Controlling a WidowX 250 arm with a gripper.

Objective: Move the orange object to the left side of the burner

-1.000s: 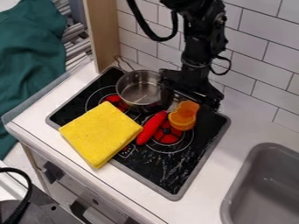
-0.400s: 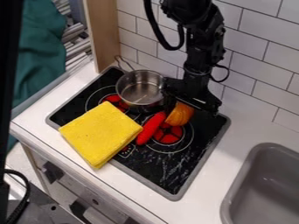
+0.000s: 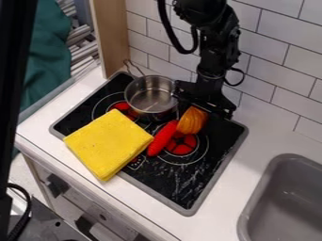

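1. Looking down on a black stove (image 3: 173, 181) in a white counter (image 3: 252, 155), beside a grey sink (image 3: 286, 188), below white tiles (image 3: 277, 52).
2. Showing small printed marks (image 3: 136, 162) by the yellow cloth (image 3: 107, 143).
3. Hanging low, the claw staying wide open.
4. Seeing the orange thing (image 3: 191, 123) at the claw, by the burner (image 3: 182, 146) and red thing (image 3: 162, 138).
5. Overlapping the stove's near edge with the cloth.

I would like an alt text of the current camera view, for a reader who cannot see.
A black robot gripper is at an orange object on a black stovetop, beside a red object. A metal pot and a folded yellow cloth lie further left in the view.
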